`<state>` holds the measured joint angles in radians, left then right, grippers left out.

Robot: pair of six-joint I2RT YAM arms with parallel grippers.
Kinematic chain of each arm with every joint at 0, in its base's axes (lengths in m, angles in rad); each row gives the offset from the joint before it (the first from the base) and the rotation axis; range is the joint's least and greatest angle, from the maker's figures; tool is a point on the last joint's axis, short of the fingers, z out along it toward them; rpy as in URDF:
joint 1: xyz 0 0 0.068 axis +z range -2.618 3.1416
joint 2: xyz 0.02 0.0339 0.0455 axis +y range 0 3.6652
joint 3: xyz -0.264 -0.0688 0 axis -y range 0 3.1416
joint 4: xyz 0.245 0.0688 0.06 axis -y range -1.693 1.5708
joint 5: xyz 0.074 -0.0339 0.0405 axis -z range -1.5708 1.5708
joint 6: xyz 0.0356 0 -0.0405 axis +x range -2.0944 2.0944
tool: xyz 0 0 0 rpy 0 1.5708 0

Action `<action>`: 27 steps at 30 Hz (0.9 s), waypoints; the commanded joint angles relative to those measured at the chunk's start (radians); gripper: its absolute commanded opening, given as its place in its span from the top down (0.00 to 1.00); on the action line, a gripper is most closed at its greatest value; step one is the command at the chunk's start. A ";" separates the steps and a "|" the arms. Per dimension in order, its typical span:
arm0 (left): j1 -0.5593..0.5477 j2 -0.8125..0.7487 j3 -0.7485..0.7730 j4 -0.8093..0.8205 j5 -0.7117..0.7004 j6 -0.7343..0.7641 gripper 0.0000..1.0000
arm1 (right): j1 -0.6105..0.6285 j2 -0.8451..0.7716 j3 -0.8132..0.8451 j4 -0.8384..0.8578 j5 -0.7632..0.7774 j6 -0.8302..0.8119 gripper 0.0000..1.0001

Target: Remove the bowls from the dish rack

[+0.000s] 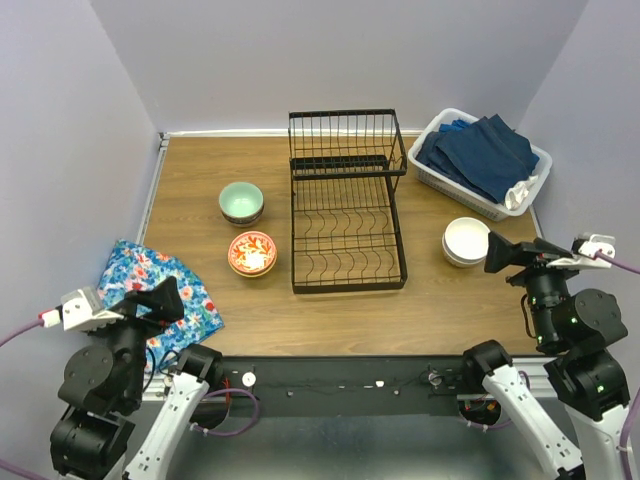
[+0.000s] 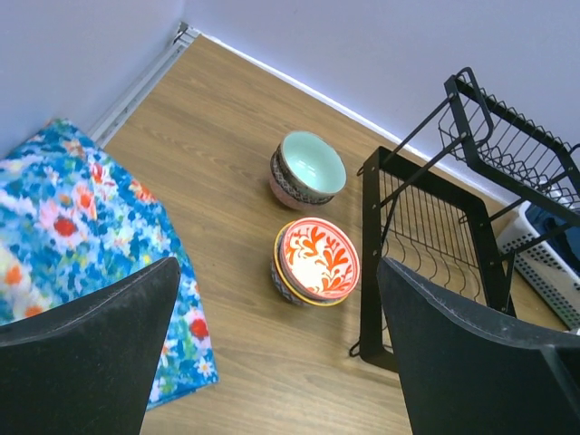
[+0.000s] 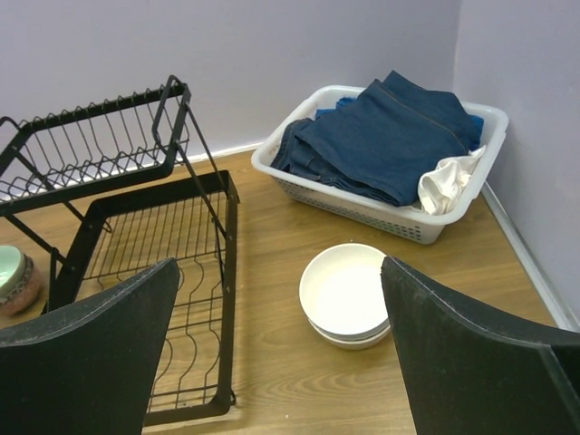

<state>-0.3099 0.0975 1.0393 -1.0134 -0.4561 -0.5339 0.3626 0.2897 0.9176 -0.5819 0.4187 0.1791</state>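
The black wire dish rack point(image 1: 347, 287) stands mid-table, and I see no bowls in either tier. Left of it, a mint-green bowl point(image 1: 241, 202) tops one stack and a red-patterned bowl point(image 1: 252, 253) tops another. A stack of white bowls point(image 1: 466, 241) sits to the rack's right. My left gripper point(image 1: 163, 300) hangs open over the near-left corner; its wrist view looks down on the mint bowl point(image 2: 308, 169) and the red bowl point(image 2: 316, 261). Near the white bowls point(image 3: 344, 290), my right gripper point(image 1: 507, 252) is open and holds nothing.
A floral cloth point(image 1: 150, 285) lies at the near left, under my left arm. A white plastic basket point(image 1: 440, 175) of blue cloths stands at the back right, close behind the white bowls. Walls close off the left, back and right sides.
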 commanded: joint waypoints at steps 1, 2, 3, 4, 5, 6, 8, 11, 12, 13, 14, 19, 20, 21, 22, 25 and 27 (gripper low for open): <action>-0.001 -0.079 0.027 -0.111 -0.070 -0.080 0.01 | 0.036 -0.050 -0.046 -0.026 0.020 0.028 0.00; -0.001 -0.087 0.027 -0.117 -0.078 -0.086 0.01 | 0.039 -0.055 -0.051 -0.026 0.017 0.033 0.00; -0.001 -0.094 0.028 -0.125 -0.082 -0.100 0.01 | 0.042 -0.055 -0.049 -0.027 0.012 0.034 0.00; -0.001 -0.094 0.030 -0.138 -0.088 -0.106 0.01 | 0.045 -0.055 -0.048 -0.027 0.011 0.033 0.00; -0.001 -0.094 0.030 -0.143 -0.089 -0.116 0.01 | 0.048 -0.054 -0.048 -0.029 0.011 0.034 0.00; -0.001 -0.094 0.030 -0.148 -0.089 -0.121 0.01 | 0.053 -0.055 -0.043 -0.029 0.011 0.033 0.00; -0.001 -0.094 0.030 -0.162 -0.082 -0.133 0.01 | 0.059 -0.058 -0.046 -0.027 0.009 0.031 0.00; -0.001 -0.094 0.024 -0.178 -0.070 -0.141 0.01 | 0.065 -0.066 -0.057 -0.018 0.011 0.026 0.00; -0.001 -0.094 0.024 -0.183 -0.070 -0.141 0.01 | 0.064 -0.069 -0.059 -0.018 0.009 0.026 0.00; -0.001 -0.096 0.022 -0.189 -0.070 -0.143 0.01 | 0.067 -0.070 -0.062 -0.018 0.008 0.028 0.00; -0.001 -0.094 0.021 -0.197 -0.069 -0.146 0.01 | 0.067 -0.069 -0.059 -0.018 0.008 0.028 0.00; -0.001 -0.091 0.021 -0.198 -0.067 -0.146 0.01 | 0.068 -0.070 -0.052 -0.021 0.008 0.028 0.00; -0.001 -0.088 0.019 -0.197 -0.066 -0.143 0.01 | 0.068 -0.072 -0.052 -0.021 0.008 0.028 0.00; -0.001 -0.087 0.018 -0.197 -0.062 -0.141 0.01 | 0.068 -0.070 -0.054 -0.021 0.006 0.026 0.00; -0.001 -0.082 0.019 -0.195 -0.061 -0.141 0.01 | 0.068 -0.073 -0.054 -0.021 0.005 0.028 0.00; -0.001 -0.079 0.018 -0.194 -0.059 -0.140 0.01 | 0.068 -0.080 -0.056 -0.019 0.005 0.030 0.00; -0.001 -0.076 0.016 -0.192 -0.058 -0.138 0.01 | 0.068 -0.081 -0.056 -0.021 0.009 0.030 0.00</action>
